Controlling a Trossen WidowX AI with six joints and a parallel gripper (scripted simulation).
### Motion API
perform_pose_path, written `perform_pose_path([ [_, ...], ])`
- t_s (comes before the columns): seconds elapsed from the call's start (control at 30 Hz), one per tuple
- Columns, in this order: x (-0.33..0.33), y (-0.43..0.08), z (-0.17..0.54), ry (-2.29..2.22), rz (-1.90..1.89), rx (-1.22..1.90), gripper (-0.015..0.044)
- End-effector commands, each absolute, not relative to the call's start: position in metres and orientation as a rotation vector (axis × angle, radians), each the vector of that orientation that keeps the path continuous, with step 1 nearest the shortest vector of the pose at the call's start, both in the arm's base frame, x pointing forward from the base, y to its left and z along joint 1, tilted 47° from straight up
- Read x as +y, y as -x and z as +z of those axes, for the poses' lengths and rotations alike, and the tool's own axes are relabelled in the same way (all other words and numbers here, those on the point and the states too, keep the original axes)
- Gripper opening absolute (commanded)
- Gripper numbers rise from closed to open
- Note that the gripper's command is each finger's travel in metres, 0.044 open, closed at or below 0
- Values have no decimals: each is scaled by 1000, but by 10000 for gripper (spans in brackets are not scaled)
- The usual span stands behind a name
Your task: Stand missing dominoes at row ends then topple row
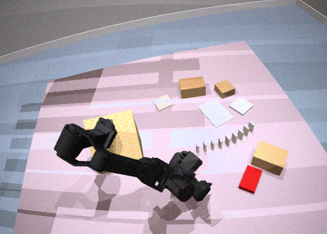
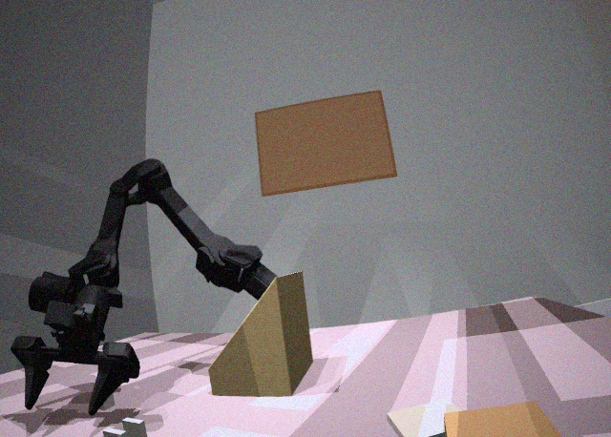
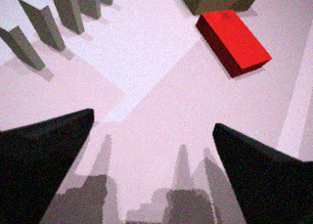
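Fingers spread wide apart (image 3: pixel 80 123), nothing between; gripper (image 2: pixel 60 408) (image 3: pixel 156 121) hanging above the table (image 1: pixel 227 215) (image 2: pixel 374 373) (image 3: pixel 147 99), near the domino row (image 1: pixel 227 141) (image 3: pixel 68 14).

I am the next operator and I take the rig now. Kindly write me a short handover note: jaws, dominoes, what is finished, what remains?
Jaws: open, nothing between them, pointing down over the table beside the row's near-arm end.
Dominoes: nine stand in a curved row; no loose one is visible, though the arm hides part of the table from the top view.
Done: row upright, not toppled. I cannot tell whether any missing domino is already placed.
Left: find the missing ones, stand and release them at matching spacing, then gently push only the end one.
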State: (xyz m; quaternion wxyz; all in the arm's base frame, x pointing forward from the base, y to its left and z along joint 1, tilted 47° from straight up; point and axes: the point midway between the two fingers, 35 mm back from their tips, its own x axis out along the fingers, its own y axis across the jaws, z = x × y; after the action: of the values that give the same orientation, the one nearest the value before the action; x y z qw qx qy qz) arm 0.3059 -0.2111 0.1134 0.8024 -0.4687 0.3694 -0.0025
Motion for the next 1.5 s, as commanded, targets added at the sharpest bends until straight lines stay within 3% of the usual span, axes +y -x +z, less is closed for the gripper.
perform_pose_path([
  [0.0, -183, -255, 135, 1478, 338, 1406, 440],
  [0.33, -170, -212, 174, 1800, 662, 1738, 440],
  [1.47, -227, -215, 122, 1808, 663, 1745, 440],
])
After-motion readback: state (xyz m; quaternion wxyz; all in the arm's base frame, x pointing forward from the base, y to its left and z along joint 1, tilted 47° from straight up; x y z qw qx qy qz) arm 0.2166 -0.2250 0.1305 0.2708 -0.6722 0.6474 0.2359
